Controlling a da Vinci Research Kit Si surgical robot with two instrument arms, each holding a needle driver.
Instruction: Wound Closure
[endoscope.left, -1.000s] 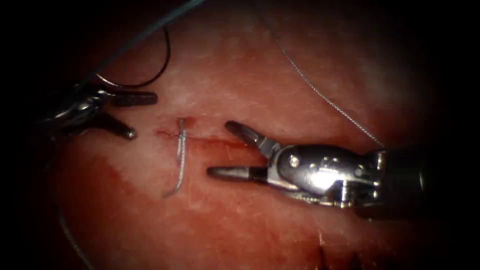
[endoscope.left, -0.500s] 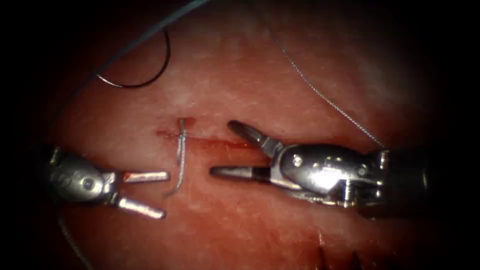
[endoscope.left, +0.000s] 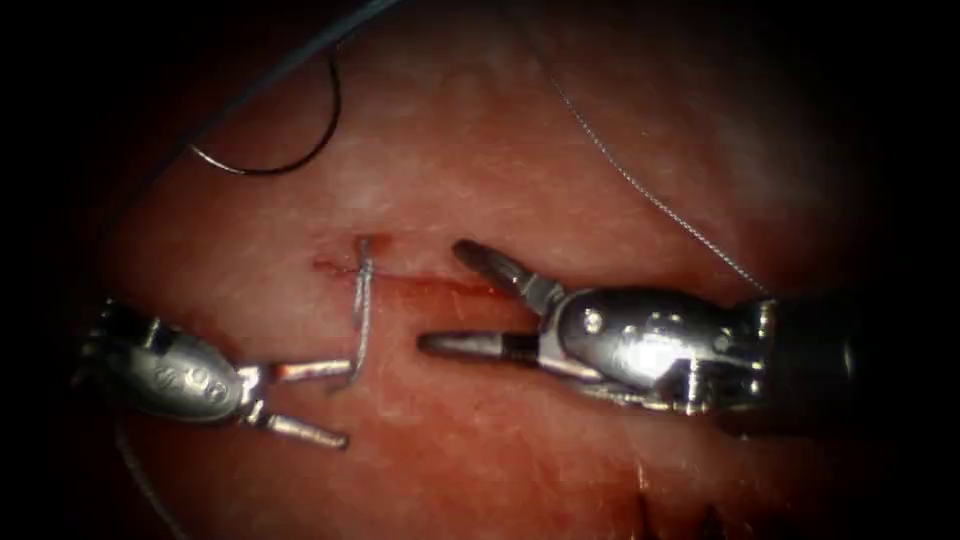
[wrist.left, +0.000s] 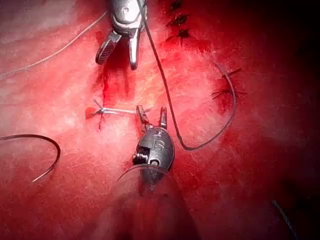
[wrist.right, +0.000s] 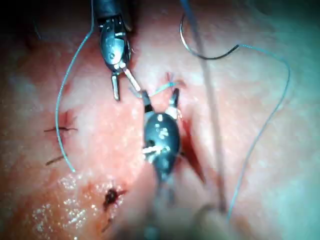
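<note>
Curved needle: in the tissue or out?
Out: the dark curved needle lies free on the pink pork tissue, neither tool holding it.

1. Tissue (endoscope.left: 560, 150): pink-red pork belly with a short horizontal cut (endoscope.left: 420, 282) edged in red fluid.
2. Thread (endoscope.left: 362, 305): a pale knotted stitch crossing the cut's left end, tail trailing below it.
3. Needle (endoscope.left: 290, 150): dark, curved, lying free on the tissue, well above-left of the cut, not embedded.

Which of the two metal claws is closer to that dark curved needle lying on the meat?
The left tool. The dark curved needle lies loose on the tissue, above that open tool. The right tool, open and holding nothing, sits farther away across the cut.
</note>
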